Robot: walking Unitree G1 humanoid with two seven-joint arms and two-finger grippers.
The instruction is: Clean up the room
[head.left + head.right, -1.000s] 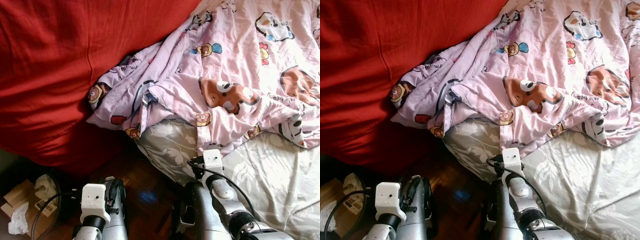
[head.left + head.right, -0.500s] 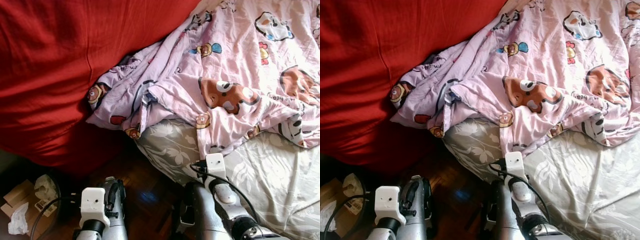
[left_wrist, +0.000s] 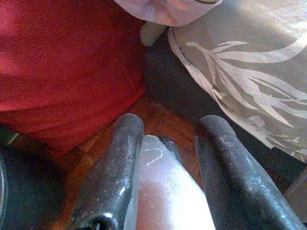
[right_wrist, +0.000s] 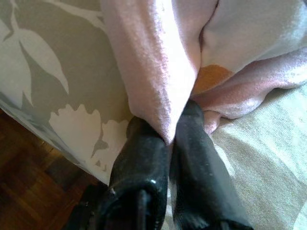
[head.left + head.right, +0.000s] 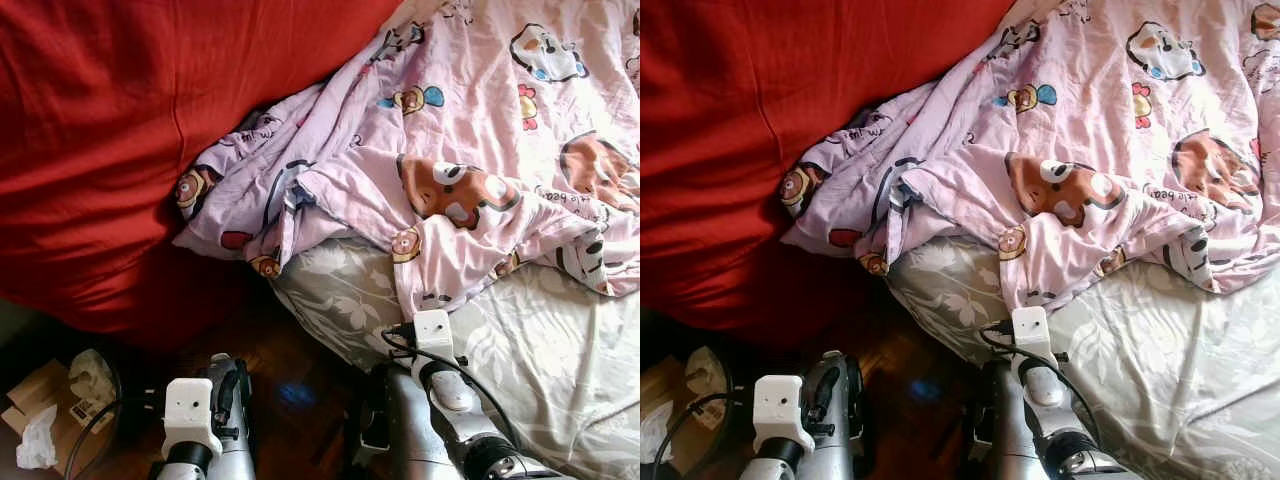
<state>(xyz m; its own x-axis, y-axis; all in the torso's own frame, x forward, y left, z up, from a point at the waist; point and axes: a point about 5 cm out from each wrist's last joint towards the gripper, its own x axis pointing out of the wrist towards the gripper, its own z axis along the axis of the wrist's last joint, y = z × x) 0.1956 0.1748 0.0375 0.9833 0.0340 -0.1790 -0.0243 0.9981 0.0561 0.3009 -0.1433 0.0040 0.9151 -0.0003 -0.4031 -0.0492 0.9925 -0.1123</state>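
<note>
Right gripper (image 4: 165,136) has its two black fingers pinched tight on the hem of the pink cartoon blanket (image 5: 470,130), right at the edge of the grey leaf-print sheet (image 5: 560,350). That arm reaches forward over the bed corner. Left gripper (image 3: 165,143) hangs low over the wood floor (image 5: 290,385), fingers apart, holding nothing. Big red cover (image 5: 120,130) sits left of the blanket, cardboard scraps (image 5: 40,395) in a black bin.

Quilt (image 5: 450,150) on bedsheet (image 5: 560,350) — beanbag (image 5: 120,130) leftward
</note>
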